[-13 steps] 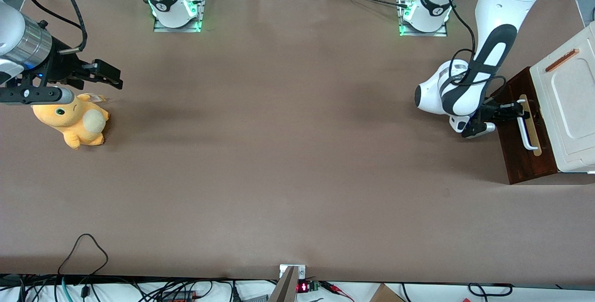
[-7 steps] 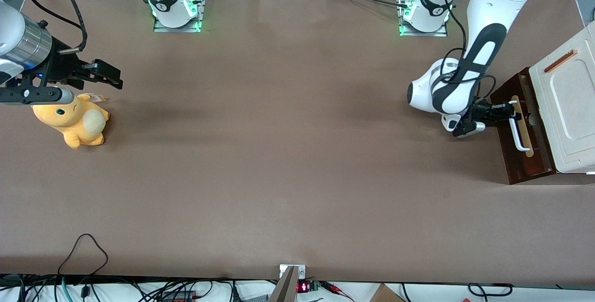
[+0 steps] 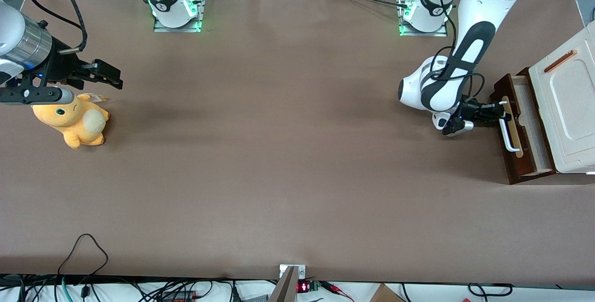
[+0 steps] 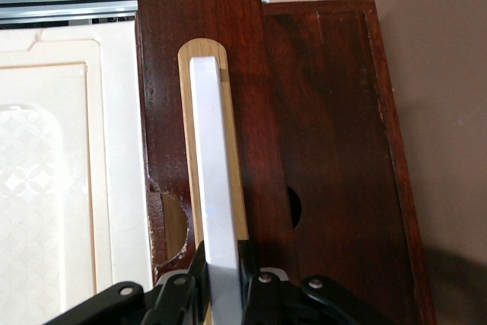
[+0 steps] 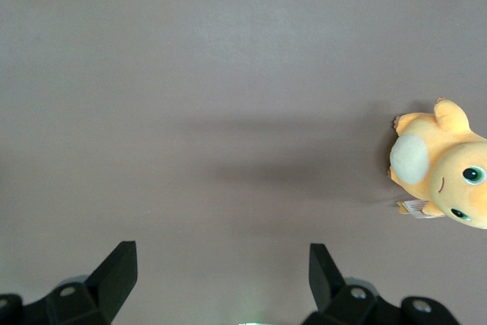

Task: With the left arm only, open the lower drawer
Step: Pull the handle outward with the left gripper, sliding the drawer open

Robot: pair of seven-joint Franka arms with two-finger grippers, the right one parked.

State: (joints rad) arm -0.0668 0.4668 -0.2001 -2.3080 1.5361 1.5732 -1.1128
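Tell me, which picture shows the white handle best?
The left wrist view: the white handle fills it close up, with the end effector shut on it. The front view shows the handle small on the lower drawer. The right wrist view misses it.

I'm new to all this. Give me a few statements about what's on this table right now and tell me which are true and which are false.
1. The left arm's gripper is shut on the white bar handle of the lower drawer. True.
2. The lower drawer is fully closed. False: it is pulled partly out, with pale wood showing inside.
3. An orange plush toy lies toward the parked arm's end of the table. True.
4. The plush toy sits inside the drawer. False: it lies on the table, far from the drawer.
5. The cabinet top is cream-white. True.
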